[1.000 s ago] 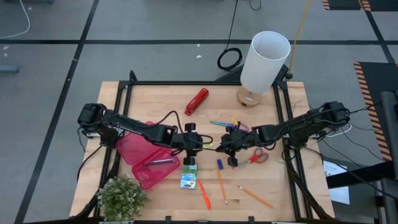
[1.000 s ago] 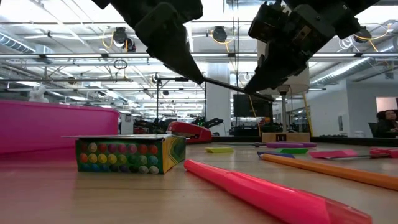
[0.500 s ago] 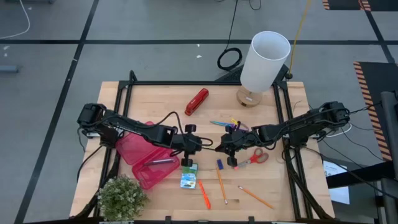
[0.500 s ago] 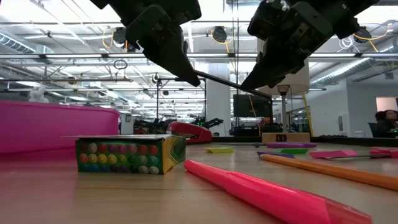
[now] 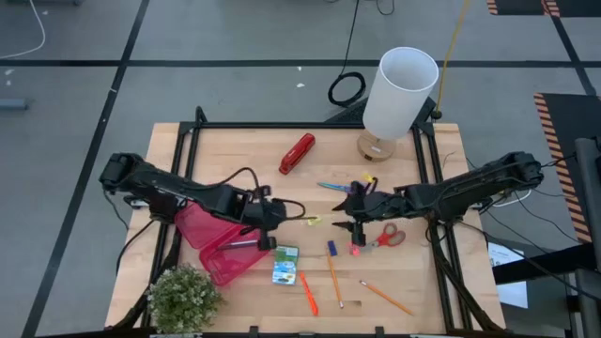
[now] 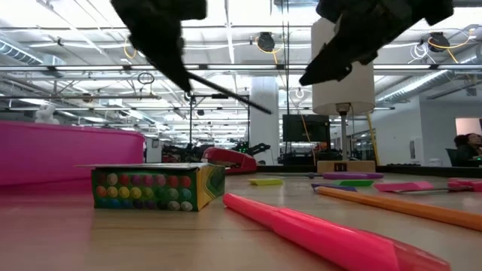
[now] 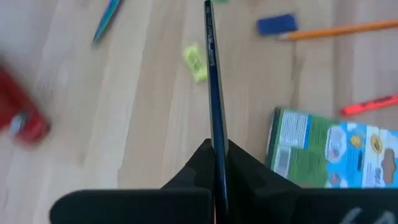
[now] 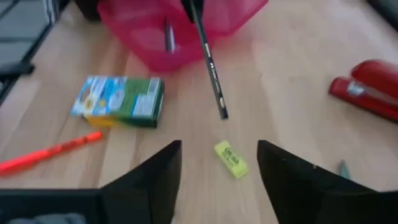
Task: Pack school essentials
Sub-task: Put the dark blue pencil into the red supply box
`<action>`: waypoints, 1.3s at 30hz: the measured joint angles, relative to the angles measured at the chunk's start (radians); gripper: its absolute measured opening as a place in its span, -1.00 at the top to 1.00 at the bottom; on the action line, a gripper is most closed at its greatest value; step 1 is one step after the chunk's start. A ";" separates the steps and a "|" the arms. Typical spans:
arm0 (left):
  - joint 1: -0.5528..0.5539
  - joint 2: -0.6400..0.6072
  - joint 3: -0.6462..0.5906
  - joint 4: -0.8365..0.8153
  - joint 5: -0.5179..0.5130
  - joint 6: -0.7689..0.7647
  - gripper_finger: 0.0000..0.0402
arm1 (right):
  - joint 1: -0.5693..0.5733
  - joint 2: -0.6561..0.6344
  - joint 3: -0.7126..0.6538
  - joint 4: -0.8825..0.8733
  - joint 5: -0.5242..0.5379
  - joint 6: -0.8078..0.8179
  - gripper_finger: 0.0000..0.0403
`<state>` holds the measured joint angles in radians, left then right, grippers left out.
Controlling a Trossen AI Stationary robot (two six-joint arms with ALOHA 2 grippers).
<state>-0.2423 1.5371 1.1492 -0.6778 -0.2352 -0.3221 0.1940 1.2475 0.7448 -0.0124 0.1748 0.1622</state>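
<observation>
A dark pencil (image 7: 213, 93) is sticking out straight from the left gripper (image 7: 216, 163), which is clenched on its near end; it is thin, with fine lettering along its side. In the high view the left gripper (image 5: 266, 218) is hanging at the pink case's (image 5: 211, 235) edge facing the table's middle, the pencil's free end reaching away from the case toward a small yellow-green eraser (image 5: 313, 222) lying on the table (image 5: 225, 160).

The right gripper (image 8: 219, 163) is standing released, its two fingers wide apart with the eraser (image 8: 228, 158) showing between them; it is well apart from the case, above the eraser.

The right wrist view is showing what the left one cannot: the case (image 8: 205, 25) holding another pencil (image 8: 168, 34). Just beside the case, the green-yellow crayon box (image 8: 119, 99) is lying flat, an orange pen (image 8: 53, 150) beyond it. The low view alone is showing the crayon box's end printed with coloured dots (image 6: 154, 188).
</observation>
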 joint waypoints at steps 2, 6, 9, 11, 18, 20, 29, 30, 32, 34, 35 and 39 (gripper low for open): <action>-0.048 -0.019 -0.002 -0.092 -0.045 -0.103 0.90 | 0.007 -0.023 -0.007 -0.011 0.014 -0.002 -0.08; -0.160 -0.035 -0.004 -0.234 -0.081 -0.331 0.94 | 0.013 -0.044 -0.046 -0.012 0.008 0.005 -0.10; -0.241 -0.037 0.000 -0.267 -0.097 -0.472 0.94 | 0.011 -0.050 -0.074 -0.008 0.009 0.008 -0.08; -0.292 -0.035 -0.003 -0.313 -0.102 -0.555 0.92 | 0.011 -0.050 -0.087 -0.003 0.008 0.008 -0.06; -0.412 -0.036 -0.002 -0.404 -0.106 -0.820 0.88 | 0.011 -0.050 -0.094 0.063 0.008 -0.026 -0.03; -0.440 -0.036 -0.002 -0.435 -0.106 -0.852 0.93 | 0.011 -0.050 -0.094 0.080 0.008 -0.036 -0.03; -0.510 -0.036 -0.002 -0.494 -0.089 -0.885 0.86 | 0.011 -0.050 -0.095 0.076 0.006 -0.033 -0.03; -0.513 -0.036 -0.003 -0.500 -0.079 -0.876 0.87 | 0.011 -0.050 -0.095 0.076 0.005 -0.033 -0.03; -0.514 -0.036 -0.013 -0.495 -0.053 -0.848 0.92 | 0.011 -0.050 -0.095 0.076 0.005 -0.033 -0.03; -0.514 -0.036 -0.027 -0.500 -0.029 -0.806 0.94 | 0.011 -0.050 -0.095 0.076 0.005 -0.033 -0.03; -0.514 -0.036 -0.033 -0.498 -0.026 -0.784 0.94 | 0.012 -0.050 -0.095 0.076 0.005 -0.033 -0.03; -0.496 -0.036 -0.064 -0.467 0.000 -0.710 0.80 | 0.012 -0.050 -0.095 0.076 0.004 -0.035 -0.03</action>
<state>-0.7380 1.5013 1.0848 -1.1443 -0.2350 -1.0320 0.2058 1.1976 0.6502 0.0635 0.1792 0.1276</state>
